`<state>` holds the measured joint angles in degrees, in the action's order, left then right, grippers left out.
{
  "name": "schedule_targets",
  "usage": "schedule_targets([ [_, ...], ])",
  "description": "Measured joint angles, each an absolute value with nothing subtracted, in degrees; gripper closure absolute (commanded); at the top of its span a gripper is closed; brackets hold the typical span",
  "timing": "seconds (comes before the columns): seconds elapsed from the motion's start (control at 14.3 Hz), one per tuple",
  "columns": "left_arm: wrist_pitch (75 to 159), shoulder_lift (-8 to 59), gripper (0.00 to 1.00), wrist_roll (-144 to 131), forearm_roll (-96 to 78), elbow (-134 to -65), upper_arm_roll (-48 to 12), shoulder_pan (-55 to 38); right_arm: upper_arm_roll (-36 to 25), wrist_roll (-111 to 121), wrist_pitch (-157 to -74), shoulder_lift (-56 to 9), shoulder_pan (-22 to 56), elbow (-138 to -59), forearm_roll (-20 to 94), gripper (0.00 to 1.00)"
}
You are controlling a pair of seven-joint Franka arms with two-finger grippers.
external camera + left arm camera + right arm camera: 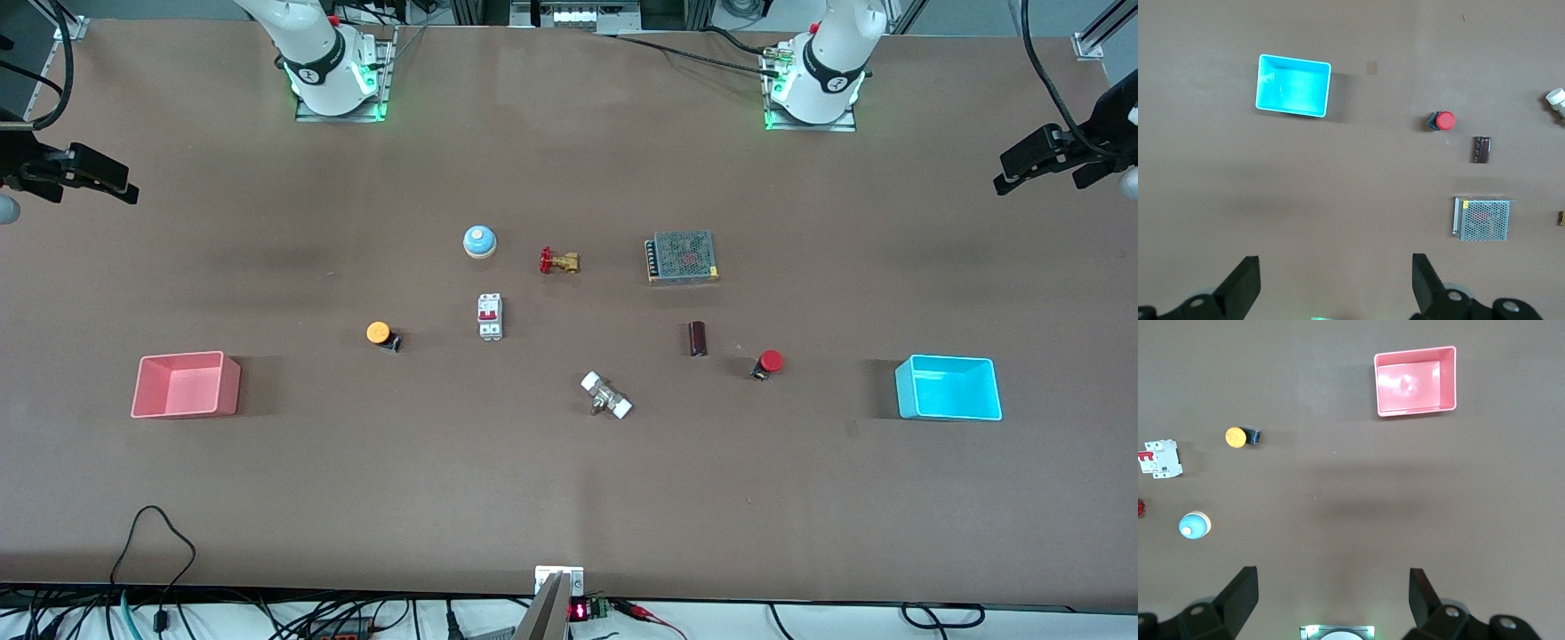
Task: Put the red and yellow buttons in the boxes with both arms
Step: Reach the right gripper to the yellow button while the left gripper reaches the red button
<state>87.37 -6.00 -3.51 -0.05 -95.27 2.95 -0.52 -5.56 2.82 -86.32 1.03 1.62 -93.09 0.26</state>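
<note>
The yellow button (381,334) lies on the table between the pink-red box (187,386) and a white breaker; both show in the right wrist view, button (1240,437) and box (1415,381). The red button (768,363) lies between a dark cylinder and the cyan box (948,388); both show in the left wrist view, button (1443,121) and box (1293,85). Both boxes are empty. My right gripper (1333,577) is open and empty, high over the table near its base. My left gripper (1336,263) is open and empty, high near its own base.
A blue dome bell (479,240), a red-handled brass valve (558,260), a white breaker (490,316), a metal power supply (682,257), a dark cylinder (698,339) and a white-capped fitting (606,396) lie about the table's middle.
</note>
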Motion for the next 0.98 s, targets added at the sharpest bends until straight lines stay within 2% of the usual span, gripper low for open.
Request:
schedule_targets([
  [0.35,87.5,-5.8,0.0,-3.6,0.0,-95.4,2.9,-0.5,-5.5,2.8,-86.1,1.0,1.7,-93.5,0.2,0.0],
  [0.49,90.1,-4.1,0.0,-4.3,-0.1,-95.6,2.6,-0.8,-5.4,2.0,-87.0,0.2,2.7,-94.8,0.3,0.0],
  [0.98,110.4,15.6,0.0,-21.7,0.0,-98.0,-5.9,-2.8,-5.0,-6.4,-102.2,-11.6,13.9,-99.4,0.3,0.0],
])
